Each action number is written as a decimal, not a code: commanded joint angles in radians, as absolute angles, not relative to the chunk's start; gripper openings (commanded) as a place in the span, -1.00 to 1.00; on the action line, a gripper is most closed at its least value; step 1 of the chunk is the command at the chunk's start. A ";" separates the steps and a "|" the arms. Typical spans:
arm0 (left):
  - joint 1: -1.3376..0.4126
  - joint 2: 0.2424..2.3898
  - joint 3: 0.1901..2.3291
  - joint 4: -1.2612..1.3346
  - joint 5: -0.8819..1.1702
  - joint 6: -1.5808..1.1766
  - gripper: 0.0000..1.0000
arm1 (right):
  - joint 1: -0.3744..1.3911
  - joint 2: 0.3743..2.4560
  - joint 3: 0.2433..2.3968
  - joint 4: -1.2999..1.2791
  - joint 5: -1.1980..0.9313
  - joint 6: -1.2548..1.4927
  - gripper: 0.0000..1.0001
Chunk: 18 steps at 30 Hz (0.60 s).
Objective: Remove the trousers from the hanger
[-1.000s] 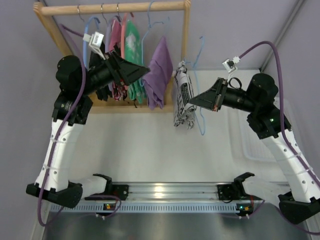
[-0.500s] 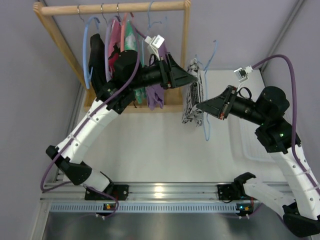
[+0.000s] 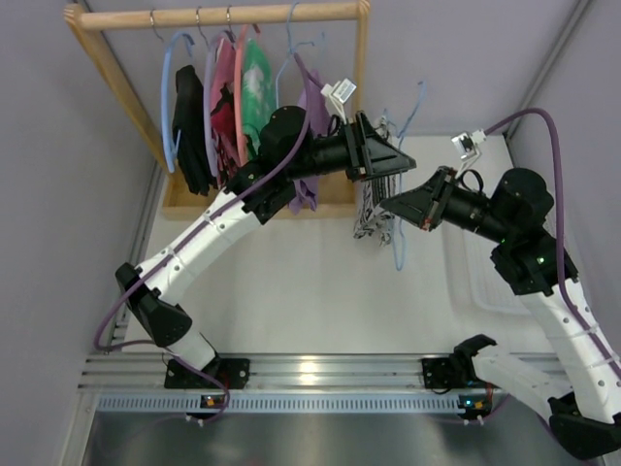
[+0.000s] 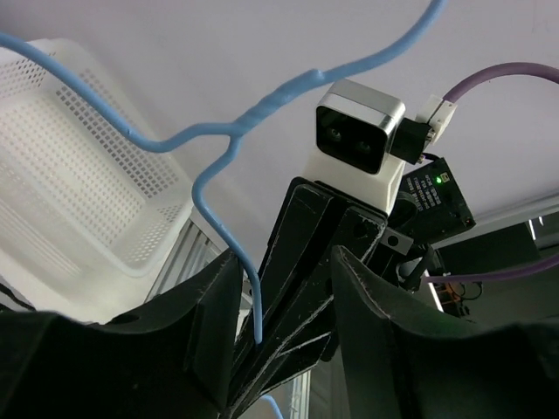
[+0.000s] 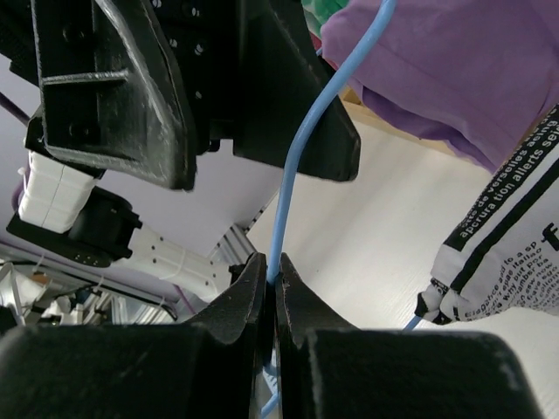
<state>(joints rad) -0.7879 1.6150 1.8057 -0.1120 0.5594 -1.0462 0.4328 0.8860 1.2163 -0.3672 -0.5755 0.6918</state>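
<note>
The trousers [image 3: 372, 210], white with black print, hang on the thin light-blue hanger [image 3: 399, 248] to the right of the rack. My right gripper [image 3: 387, 202] is shut on the hanger's wire and holds it up; in the right wrist view the wire [image 5: 301, 148] runs up out of the closed jaws of that gripper [image 5: 278, 266], with the trousers [image 5: 515, 244] at the right. My left gripper [image 3: 406, 162] is open at the top of the trousers. In the left wrist view the hanger [image 4: 229, 135] comes down between the open jaws of my left gripper [image 4: 288, 257], close to the left finger.
A wooden rack [image 3: 218, 16] at the back left holds a black garment [image 3: 189, 126], a pink one [image 3: 223, 92], a green top [image 3: 255, 87] and a purple garment [image 3: 307, 194]. A white basket [image 3: 485, 277] lies on the table at the right, also in the left wrist view [image 4: 79, 192].
My left arm has swung from the rack to the right, and its open gripper now sits at the hanger and trousers. My right gripper moved slightly right with the hanger, then stayed.
</note>
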 commanded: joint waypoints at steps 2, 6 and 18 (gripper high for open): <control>-0.802 1.603 1.816 -0.009 0.555 -1.103 -0.04 | 0.452 0.870 1.249 -0.133 -0.554 0.600 -1.00; -0.807 1.612 1.813 -0.009 0.555 -1.123 -0.03 | 0.475 0.879 1.252 -0.114 -0.531 0.581 -1.00; -0.810 1.635 1.822 0.035 0.535 -1.147 -0.65 | 0.518 0.888 1.238 -0.100 -0.486 0.545 -1.00</control>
<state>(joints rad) -0.7979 1.6455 1.8053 -0.0780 0.5369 -1.1339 0.4881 0.8993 1.2160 -0.3149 -0.4858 0.6376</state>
